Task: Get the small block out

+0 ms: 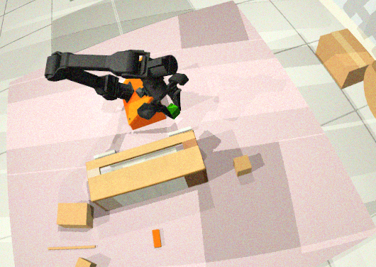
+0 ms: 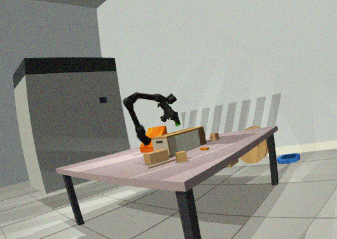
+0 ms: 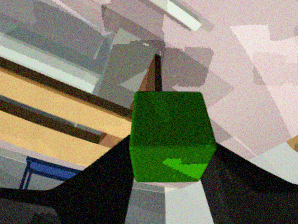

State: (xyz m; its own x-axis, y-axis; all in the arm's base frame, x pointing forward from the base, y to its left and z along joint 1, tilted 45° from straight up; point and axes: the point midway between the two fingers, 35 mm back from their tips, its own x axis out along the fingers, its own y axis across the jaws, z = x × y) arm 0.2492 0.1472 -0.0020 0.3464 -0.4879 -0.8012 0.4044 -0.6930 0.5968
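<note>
The green block (image 1: 173,111) (image 2: 177,124) (image 3: 171,130) is held between the fingertips of my gripper (image 1: 174,109) (image 2: 177,122) (image 3: 165,141), which is shut on it. Block and gripper are up in the air, above the level of the box top and apart from the box, on its slotted side. The wooden box (image 1: 145,172) (image 2: 187,140) stands upright on the table (image 1: 248,211) (image 2: 127,164), with a long slot in its top and a clear front. In the wrist view the box (image 3: 65,107) shows at the left, beyond the block. The shelf inside is mostly hidden.
An orange wedge-shaped thing (image 1: 133,117) (image 2: 157,131) stands beside the arm's base. A small wooden cube (image 1: 242,165) (image 2: 214,136) stands past one box end, a larger wooden block (image 1: 72,214) (image 2: 156,157) near the other. A thin stick (image 1: 71,248) and an orange bar (image 1: 156,238) (image 2: 205,149) lie before the box.
</note>
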